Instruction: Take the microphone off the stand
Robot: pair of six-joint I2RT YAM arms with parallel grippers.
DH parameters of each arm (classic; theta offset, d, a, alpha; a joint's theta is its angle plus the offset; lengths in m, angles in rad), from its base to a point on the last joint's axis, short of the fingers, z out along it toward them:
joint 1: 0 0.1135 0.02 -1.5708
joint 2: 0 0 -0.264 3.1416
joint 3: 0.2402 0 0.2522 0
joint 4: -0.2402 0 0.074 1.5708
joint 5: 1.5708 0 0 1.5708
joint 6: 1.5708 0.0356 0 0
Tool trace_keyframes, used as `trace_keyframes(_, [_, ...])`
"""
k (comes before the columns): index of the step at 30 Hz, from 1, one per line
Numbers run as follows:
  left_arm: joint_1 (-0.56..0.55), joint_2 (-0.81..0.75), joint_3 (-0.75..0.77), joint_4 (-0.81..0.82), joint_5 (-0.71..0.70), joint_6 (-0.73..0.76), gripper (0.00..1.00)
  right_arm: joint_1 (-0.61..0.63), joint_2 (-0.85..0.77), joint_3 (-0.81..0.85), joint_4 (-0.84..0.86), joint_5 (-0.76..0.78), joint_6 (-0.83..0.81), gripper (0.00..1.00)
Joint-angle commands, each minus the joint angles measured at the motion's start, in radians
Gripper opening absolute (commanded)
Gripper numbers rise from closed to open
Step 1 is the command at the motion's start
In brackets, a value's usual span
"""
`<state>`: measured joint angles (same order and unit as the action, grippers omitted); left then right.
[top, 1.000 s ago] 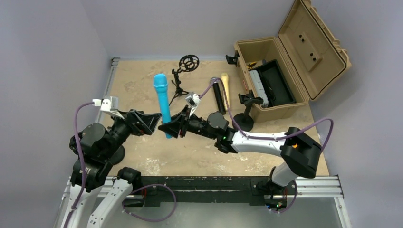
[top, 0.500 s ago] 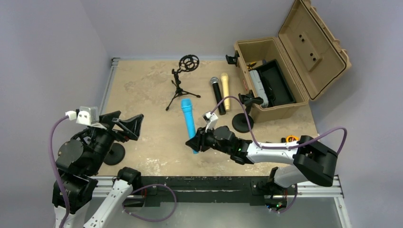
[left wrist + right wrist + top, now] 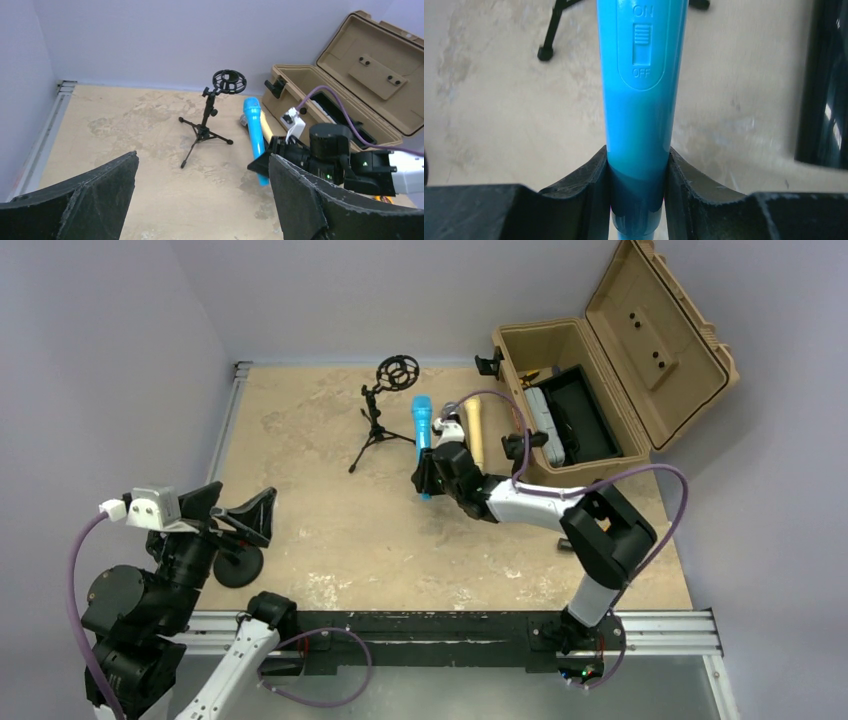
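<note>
Right gripper first: its two black, rough-textured fingers are clamped hard on the tail end of the blue microphone, one pad on each side of the handle. It's smooth, glossy plastic, a round tapering barrel in bright sky blue, darker where it sinks between the pads. On the upper face sits a raised oval panel with a ridged slide switch, "ON" printed above it and "OFF" below.

Up to the overhead view: the blue microphone lies across the line of the right gripper, its rounded head pointing at the far wall. It is off the stand, just right of the small black tripod stand and just left of a gold microphone lying on the table. I can't tell whether it touches the surface. The tripod's thin splayed legs stand on the table and its ring-shaped shock mount at the top holds nothing.

Over to the left gripper: spread wide, the two broad black wedge-shaped fingers far apart with nothing between them. From above, the left gripper hangs over the near left of the table beside a flat round black base.

The table is a mottled, sandy, stone-look surface. At the far right sits a tan hard-shell case, ribbed plastic, lid thrown open, dark gear inside.
</note>
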<state>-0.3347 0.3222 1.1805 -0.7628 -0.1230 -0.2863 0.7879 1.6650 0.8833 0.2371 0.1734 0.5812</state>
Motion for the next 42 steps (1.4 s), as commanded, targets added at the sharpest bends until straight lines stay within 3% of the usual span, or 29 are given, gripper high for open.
trace_keyframes(1, [0.000,-0.023,0.038,-0.046,-0.050,0.041,0.99,-0.010,0.108,0.202,-0.124,0.179,-0.109,0.00])
trace_keyframes(5, [0.001,-0.039,0.042,-0.065,-0.069,0.044,0.99,-0.011,0.164,0.257,-0.128,0.180,-0.124,0.01])
trace_keyframes(10, [0.001,-0.043,0.016,-0.050,-0.061,0.038,0.99,-0.009,0.219,0.309,-0.192,0.299,-0.106,0.01])
trace_keyframes(16, [0.001,-0.041,0.000,-0.035,-0.052,0.036,0.99,-0.010,0.304,0.383,-0.266,0.444,-0.126,0.09])
trace_keyframes(21, [0.000,-0.041,0.015,-0.053,-0.128,0.086,0.99,-0.012,0.372,0.440,-0.275,0.483,-0.154,0.18])
trace_keyframes(28, [0.001,-0.013,0.070,-0.142,-0.452,0.110,0.98,-0.015,0.418,0.465,-0.269,0.501,-0.173,0.38])
trace_keyframes(36, [0.000,-0.033,0.124,-0.190,-0.493,0.157,0.90,-0.024,0.391,0.461,-0.263,0.522,-0.184,0.66])
trace_keyframes(42, [0.000,-0.009,0.170,-0.309,-0.489,0.077,0.76,0.009,0.249,0.441,-0.213,0.429,-0.237,0.73])
